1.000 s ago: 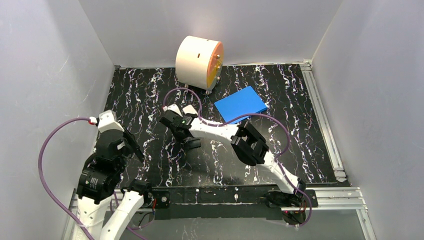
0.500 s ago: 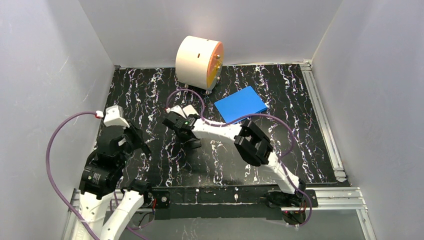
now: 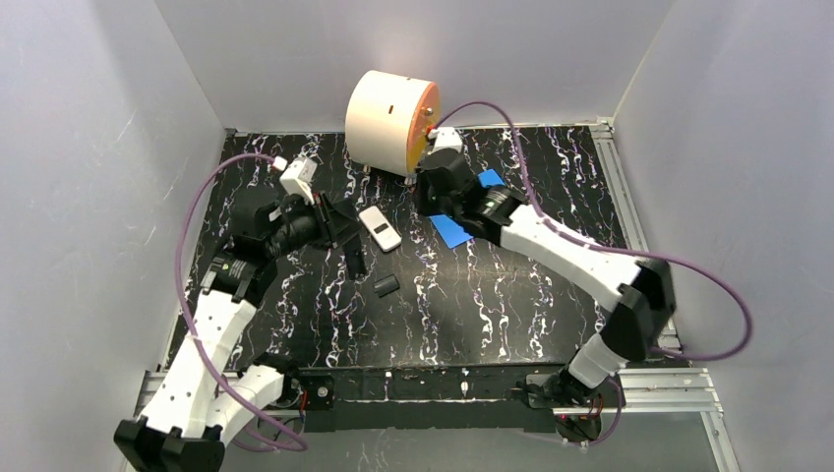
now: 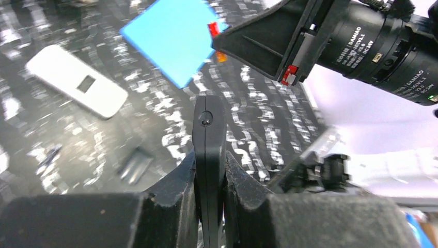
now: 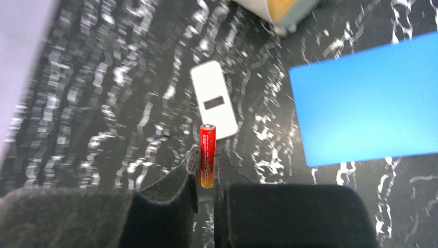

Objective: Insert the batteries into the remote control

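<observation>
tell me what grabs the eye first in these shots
A red battery sticks out of the shut right gripper, near the white remote lying on the marbled table. The left gripper clamps a black remote edge-on, and a cream-and-orange drum sits at the back wall.

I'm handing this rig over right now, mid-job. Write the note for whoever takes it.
Left gripper: shut on the black remote, held on edge.
Right gripper: shut on the orange-red battery, held upright.
White remote lies flat on the table, between the arms. Small dark piece lies nearer the bases; can't tell what it is.
Done: one battery in hand.
Left: load both; second battery not seen.
</observation>
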